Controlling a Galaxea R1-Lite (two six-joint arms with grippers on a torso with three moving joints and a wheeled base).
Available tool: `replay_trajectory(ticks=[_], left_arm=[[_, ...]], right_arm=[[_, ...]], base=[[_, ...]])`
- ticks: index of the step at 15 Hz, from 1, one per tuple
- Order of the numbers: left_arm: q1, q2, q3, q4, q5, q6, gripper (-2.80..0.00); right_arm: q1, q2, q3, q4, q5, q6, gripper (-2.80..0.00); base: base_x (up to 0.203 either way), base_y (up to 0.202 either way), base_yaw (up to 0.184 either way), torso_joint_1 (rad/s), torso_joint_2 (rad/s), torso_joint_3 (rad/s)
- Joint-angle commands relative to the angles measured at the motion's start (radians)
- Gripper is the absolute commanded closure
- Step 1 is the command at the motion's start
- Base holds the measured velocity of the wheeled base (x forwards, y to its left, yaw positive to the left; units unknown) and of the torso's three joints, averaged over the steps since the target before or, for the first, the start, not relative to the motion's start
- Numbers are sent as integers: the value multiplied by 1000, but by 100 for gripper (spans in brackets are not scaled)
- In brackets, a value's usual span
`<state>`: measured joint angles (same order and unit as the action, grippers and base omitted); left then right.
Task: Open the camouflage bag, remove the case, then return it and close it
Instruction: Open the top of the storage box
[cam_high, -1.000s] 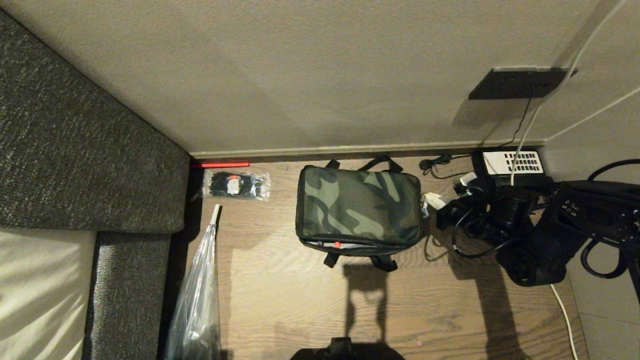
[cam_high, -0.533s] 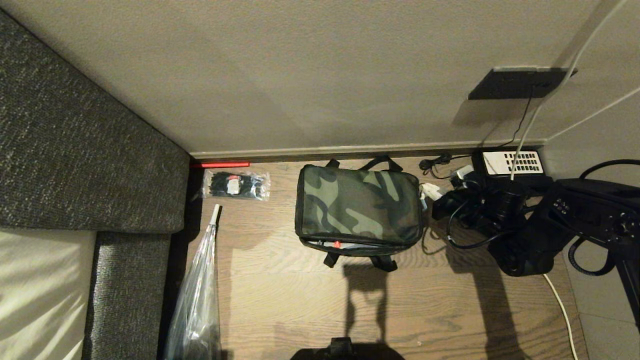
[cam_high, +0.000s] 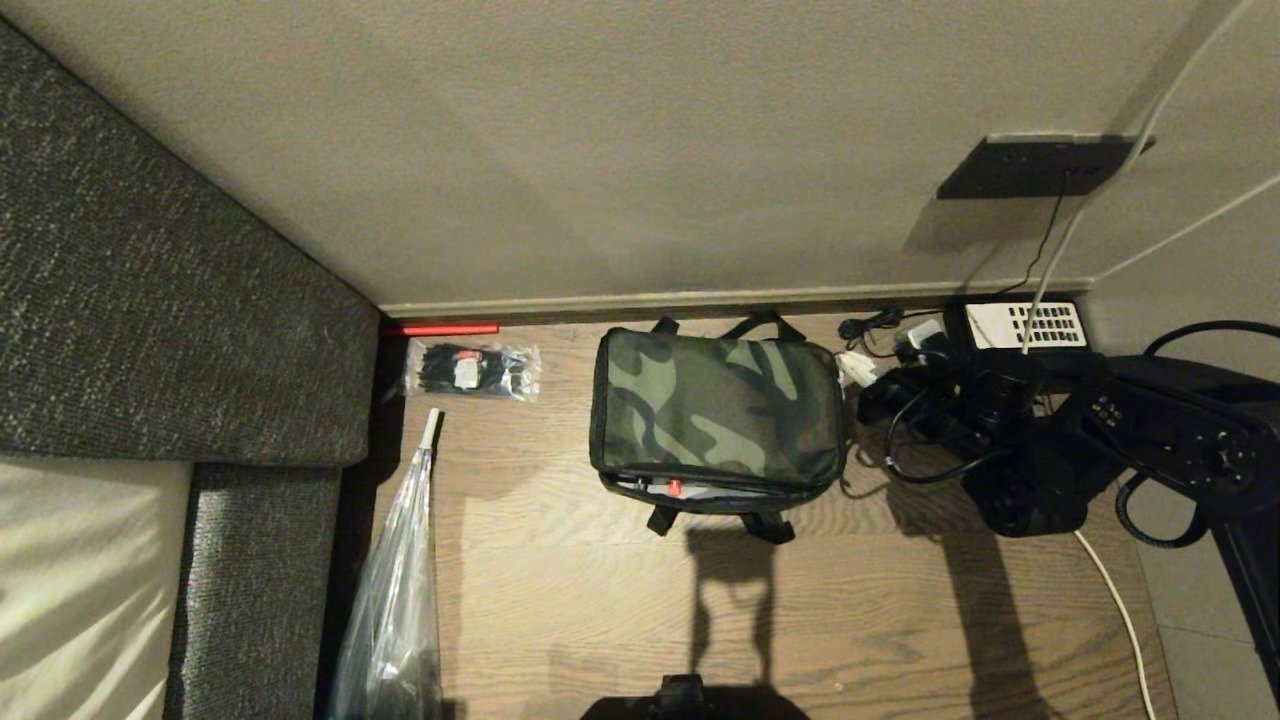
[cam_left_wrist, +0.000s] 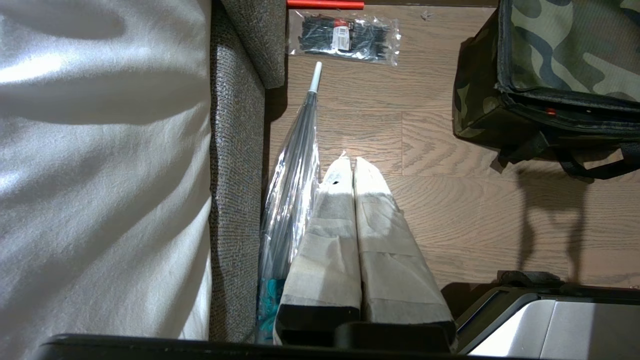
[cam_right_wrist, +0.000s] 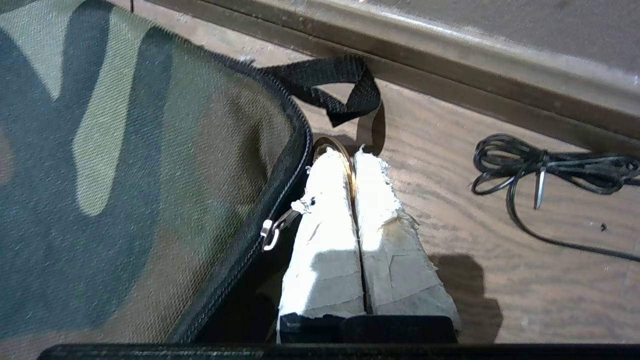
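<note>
At the far left of the head view a grey sofa (cam_high: 150, 300) fills the frame, and a folded clear umbrella lies beside it at lower left. A small packet of black cable ties (cam_high: 472, 370) lies near the skirting above that.

In the centre sits the camouflage bag (cam_high: 715, 415), lid down on the wooden floor (cam_high: 600, 600), close to the wall. Along its near edge the zip gapes and a small red mark peeps out. That slit suggests the case is still inside, though I cannot make it out properly. If so, I would judge the job to be in its first stretch, unzipping the lid, with the near side already open.

To the right, the right gripper (cam_high: 855, 372) reaches in level from the right edge and sits at the bag's upper right corner. In the right wrist view its taped fingers (cam_right_wrist: 327, 200) are pressed together on a brass ring (cam_right_wrist: 332, 147), which seems to be the zip pull.

The left gripper (cam_left_wrist: 352, 172) appears only in its own wrist view, parked above the floor with its fingers together and nothing between them.

A black telephone (cam_high: 1025, 325) sits in the upper right corner.
</note>
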<state>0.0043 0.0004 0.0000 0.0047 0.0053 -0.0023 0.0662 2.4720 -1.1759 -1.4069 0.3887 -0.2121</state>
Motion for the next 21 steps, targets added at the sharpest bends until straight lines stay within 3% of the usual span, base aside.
replay_trajectory(ticks=[1, 13, 21], left_arm=[[0, -2, 3, 0, 1, -1, 0], [0, -2, 3, 0, 1, -1, 0], [0, -1, 3, 0, 1, -1, 0]], right_arm=[[0, 19, -30, -14, 3, -1, 0], [0, 47, -79, -21, -1, 4, 0], [-2, -5, 116, -27, -5, -44, 0]], base=[[0, 0, 0, 0, 0, 0], [0, 0, 0, 0, 0, 0], [0, 0, 0, 0, 0, 0]])
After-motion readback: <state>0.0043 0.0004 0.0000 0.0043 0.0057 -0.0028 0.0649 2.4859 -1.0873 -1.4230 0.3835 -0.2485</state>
